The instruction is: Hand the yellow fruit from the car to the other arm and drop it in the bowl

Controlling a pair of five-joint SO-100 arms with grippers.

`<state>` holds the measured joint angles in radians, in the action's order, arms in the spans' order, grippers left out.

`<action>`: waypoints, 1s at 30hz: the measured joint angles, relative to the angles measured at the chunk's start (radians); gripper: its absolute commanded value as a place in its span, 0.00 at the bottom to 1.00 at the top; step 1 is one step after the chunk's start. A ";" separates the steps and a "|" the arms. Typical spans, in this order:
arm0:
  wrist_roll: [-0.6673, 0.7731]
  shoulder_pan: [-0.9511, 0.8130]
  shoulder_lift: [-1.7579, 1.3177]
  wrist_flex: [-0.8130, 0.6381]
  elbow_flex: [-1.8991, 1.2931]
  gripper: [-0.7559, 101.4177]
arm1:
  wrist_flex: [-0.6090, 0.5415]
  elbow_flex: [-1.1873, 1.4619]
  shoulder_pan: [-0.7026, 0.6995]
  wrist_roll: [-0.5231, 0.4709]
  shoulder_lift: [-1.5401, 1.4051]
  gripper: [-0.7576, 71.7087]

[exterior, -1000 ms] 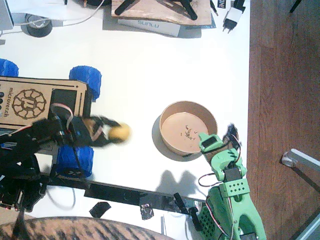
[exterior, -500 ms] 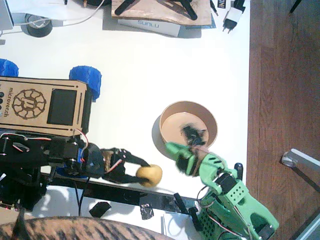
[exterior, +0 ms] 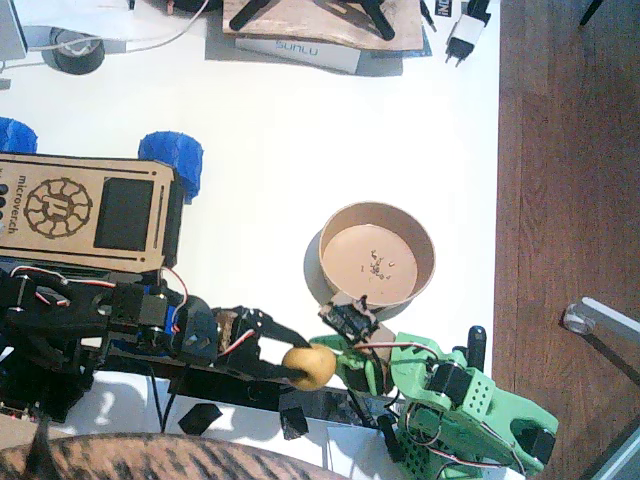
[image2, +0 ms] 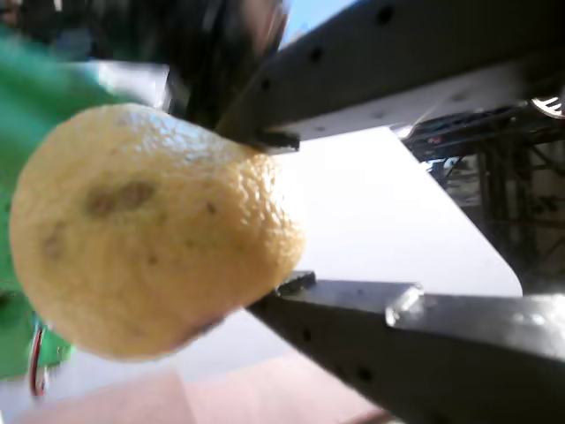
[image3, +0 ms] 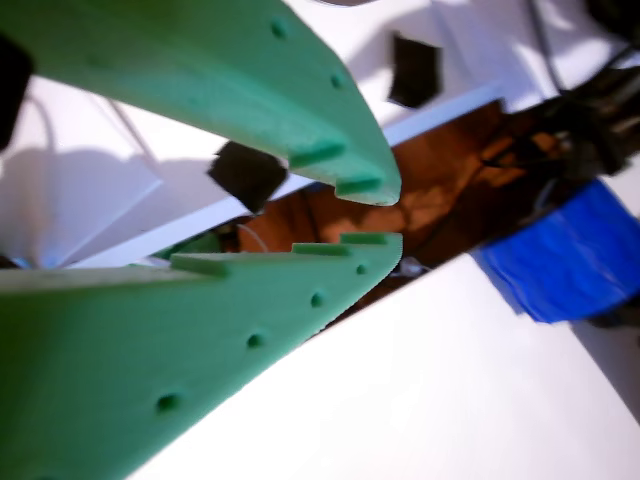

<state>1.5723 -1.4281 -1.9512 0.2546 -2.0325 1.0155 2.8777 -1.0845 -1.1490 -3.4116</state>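
The yellow fruit (exterior: 309,366) hangs near the table's front edge, held between the fingers of my black left gripper (exterior: 300,362). Up close in a wrist view, the spotted fruit (image2: 150,230) fills the left side, with the left gripper (image2: 282,212) shut on it. The green other arm (exterior: 470,400) reaches in from the right; my right gripper (exterior: 352,368) sits just right of the fruit. In a wrist view the right gripper (image3: 372,213) has its jaws all but shut, with nothing between them. The car (exterior: 90,210) stands at the left. The bowl (exterior: 330,225) lies behind the fruit.
A black strip (exterior: 240,385) and small black scraps (exterior: 205,416) lie along the front edge. At the back are a tape roll (exterior: 75,48), a box (exterior: 300,48) and a plug (exterior: 462,35). Wooden floor (exterior: 570,200) begins past the table's right edge. Striped fabric (exterior: 150,460) shows at the bottom.
My left arm carried the fruit from beside the car down and right to the front edge. The green arm swung from the bowl's rim down and left until it was beside the fruit.
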 measured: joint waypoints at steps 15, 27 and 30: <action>0.000 0.005 0.006 0.000 0.000 0.01 | 0.029 0.003 -0.023 -0.060 -0.003 0.01; 0.000 0.005 0.009 0.000 0.000 0.01 | 0.003 0.003 -0.023 -0.060 -0.003 0.01; 0.000 0.005 0.009 0.000 0.000 0.01 | -0.008 0.003 -0.023 -0.060 -0.005 0.01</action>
<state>1.5723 -1.4235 -1.9420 0.2546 -2.0325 1.0078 2.8808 -1.1075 -1.2088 -3.4162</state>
